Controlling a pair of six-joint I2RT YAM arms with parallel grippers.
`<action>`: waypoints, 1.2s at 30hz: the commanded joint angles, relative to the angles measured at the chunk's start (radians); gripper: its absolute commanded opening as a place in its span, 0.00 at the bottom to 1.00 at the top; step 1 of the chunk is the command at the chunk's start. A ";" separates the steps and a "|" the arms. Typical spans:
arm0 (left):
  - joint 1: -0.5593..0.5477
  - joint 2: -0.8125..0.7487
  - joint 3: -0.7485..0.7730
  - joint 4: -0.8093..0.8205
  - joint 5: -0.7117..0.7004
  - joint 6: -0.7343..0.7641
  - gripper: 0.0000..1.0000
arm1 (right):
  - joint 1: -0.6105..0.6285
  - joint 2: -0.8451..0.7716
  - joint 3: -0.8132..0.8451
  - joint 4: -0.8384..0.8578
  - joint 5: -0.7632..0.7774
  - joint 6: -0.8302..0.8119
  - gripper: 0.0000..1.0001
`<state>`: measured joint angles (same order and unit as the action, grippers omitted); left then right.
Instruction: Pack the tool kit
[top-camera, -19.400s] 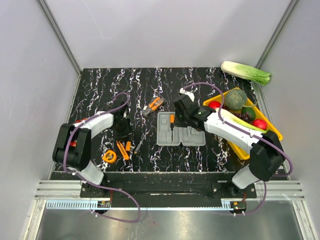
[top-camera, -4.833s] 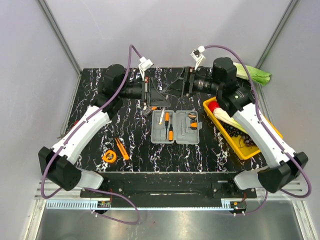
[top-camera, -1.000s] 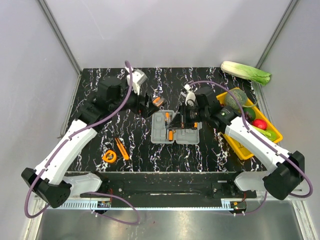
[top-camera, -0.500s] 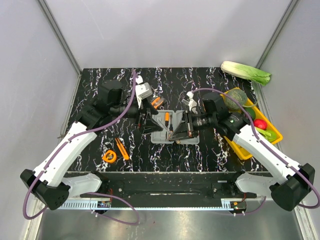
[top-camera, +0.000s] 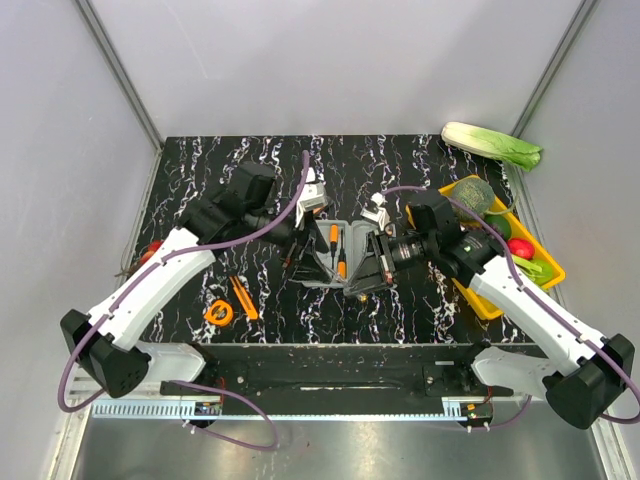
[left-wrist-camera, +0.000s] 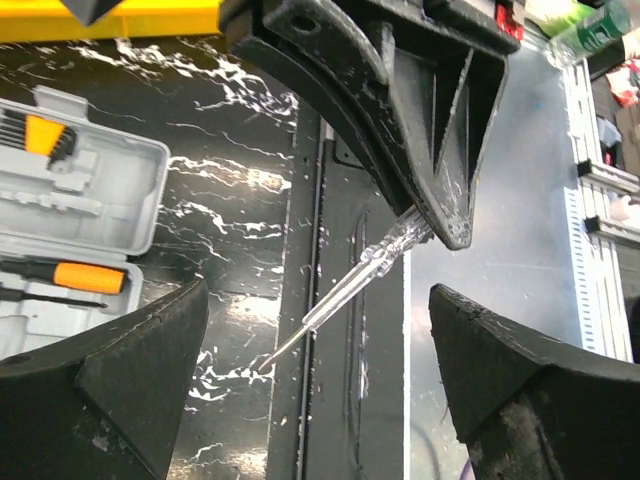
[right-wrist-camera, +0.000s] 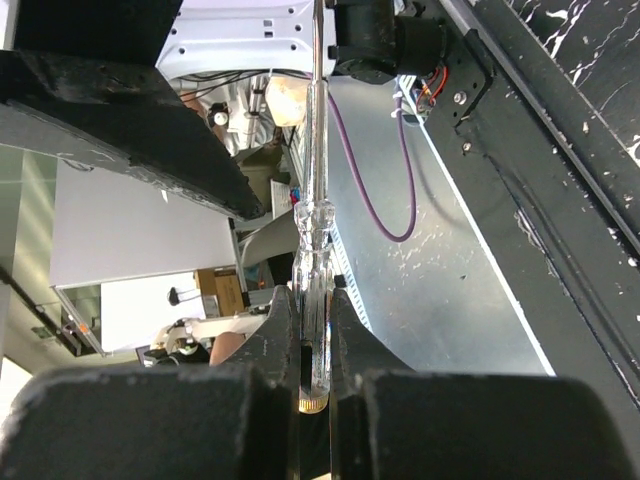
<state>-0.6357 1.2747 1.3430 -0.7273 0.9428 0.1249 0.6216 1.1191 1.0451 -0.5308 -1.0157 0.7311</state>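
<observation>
The grey case (top-camera: 350, 238) lies open mid-table with orange-handled screwdrivers (top-camera: 333, 235) in its left half; it also shows in the left wrist view (left-wrist-camera: 95, 185). My right gripper (top-camera: 368, 274) is shut on a clear-handled screwdriver (right-wrist-camera: 312, 290) and holds it just in front of the case. The shaft points left, toward my left gripper. My left gripper (top-camera: 305, 258) hangs over the case's left side, wide open and holding nothing, its fingers (left-wrist-camera: 110, 380) on either side of that screwdriver from a distance.
An orange tape measure (top-camera: 219, 313) and small orange tools (top-camera: 243, 297) lie loose at the front left. A yellow tray (top-camera: 482, 303) of vegetables stands at the right, with a cabbage (top-camera: 493, 145) behind it. The black base rail (top-camera: 320, 360) runs along the near edge.
My left arm has swung right and nearer, over the case's left half. My right gripper has moved toward the front edge, still holding the clear screwdriver.
</observation>
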 joint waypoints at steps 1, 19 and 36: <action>-0.012 0.014 0.087 -0.101 0.115 0.136 0.93 | -0.002 -0.028 -0.003 0.031 -0.092 0.005 0.00; -0.091 0.118 0.150 -0.261 0.125 0.245 0.48 | 0.000 -0.022 0.012 -0.017 -0.162 -0.084 0.00; -0.107 0.063 0.093 -0.153 -0.021 0.153 0.00 | -0.003 0.016 0.064 -0.048 0.072 -0.136 0.52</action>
<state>-0.7391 1.3842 1.4483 -1.0389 1.0588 0.3389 0.6147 1.1210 1.0527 -0.5838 -1.0962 0.5774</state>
